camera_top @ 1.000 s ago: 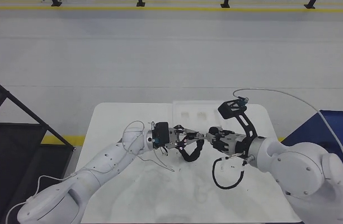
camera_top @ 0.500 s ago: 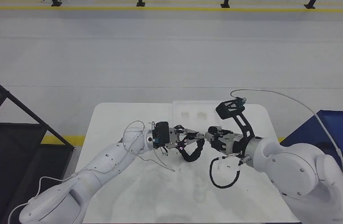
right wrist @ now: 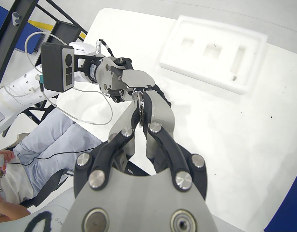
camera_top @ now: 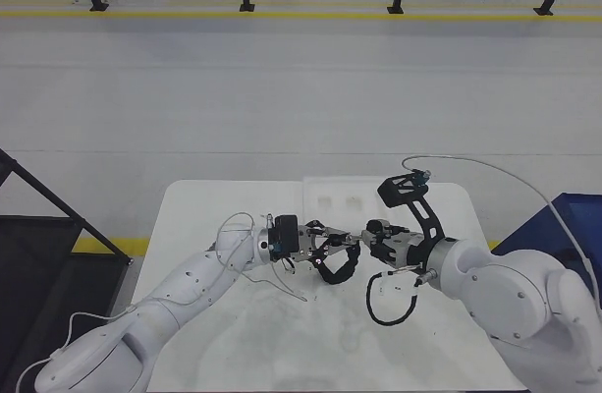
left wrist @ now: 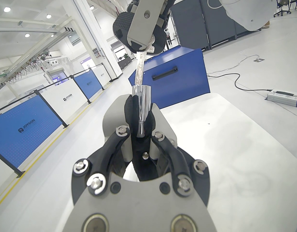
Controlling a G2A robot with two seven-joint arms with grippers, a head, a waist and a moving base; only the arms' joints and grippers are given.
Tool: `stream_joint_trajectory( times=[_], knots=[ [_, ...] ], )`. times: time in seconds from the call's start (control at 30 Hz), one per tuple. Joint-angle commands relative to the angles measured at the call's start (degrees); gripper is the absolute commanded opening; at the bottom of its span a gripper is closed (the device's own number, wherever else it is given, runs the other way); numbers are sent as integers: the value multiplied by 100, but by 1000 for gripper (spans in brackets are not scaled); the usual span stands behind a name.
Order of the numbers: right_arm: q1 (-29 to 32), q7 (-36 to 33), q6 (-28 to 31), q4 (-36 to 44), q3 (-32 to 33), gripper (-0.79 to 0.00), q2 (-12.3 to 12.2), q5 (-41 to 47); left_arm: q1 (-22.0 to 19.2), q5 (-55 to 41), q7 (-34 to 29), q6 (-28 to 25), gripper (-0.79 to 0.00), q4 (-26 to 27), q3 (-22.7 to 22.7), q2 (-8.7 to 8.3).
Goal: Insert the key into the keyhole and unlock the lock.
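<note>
So that the keyhole (left wrist: 138, 86) faced the key (left wrist: 139, 69), left gripper (left wrist: 138, 112) clamped the lock (left wrist: 141, 97) mid-air; right gripper (right wrist: 140, 114) pinched the key's head.

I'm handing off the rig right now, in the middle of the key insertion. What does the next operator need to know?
Left gripper: jaws shut on the lock, held over the table, keyhole end facing the other arm.
Right gripper: jaws shut on the key, by its head.
Done: both are picked up; the blade is in line with the lock's silver cylinder, tip at the keyhole mouth.
Left: most of the blade shows, so push it fully in, then turn to unlock.
</note>
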State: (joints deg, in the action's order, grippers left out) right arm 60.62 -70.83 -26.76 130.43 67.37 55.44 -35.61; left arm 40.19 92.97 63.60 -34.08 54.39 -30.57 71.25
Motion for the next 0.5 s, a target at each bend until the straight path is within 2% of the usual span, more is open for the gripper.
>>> stream_joint_trajectory(
  times=[0.0,0.47],
  knots=[
    [-15,-33,4,-4,-9,-785,1,-11,10,22,5,-9,-785,-1,-22,3],
    [-62,-123,41,26,-52,-785,10,-36,73,157,7,-36,-785,-23,-165,19]
  ],
)
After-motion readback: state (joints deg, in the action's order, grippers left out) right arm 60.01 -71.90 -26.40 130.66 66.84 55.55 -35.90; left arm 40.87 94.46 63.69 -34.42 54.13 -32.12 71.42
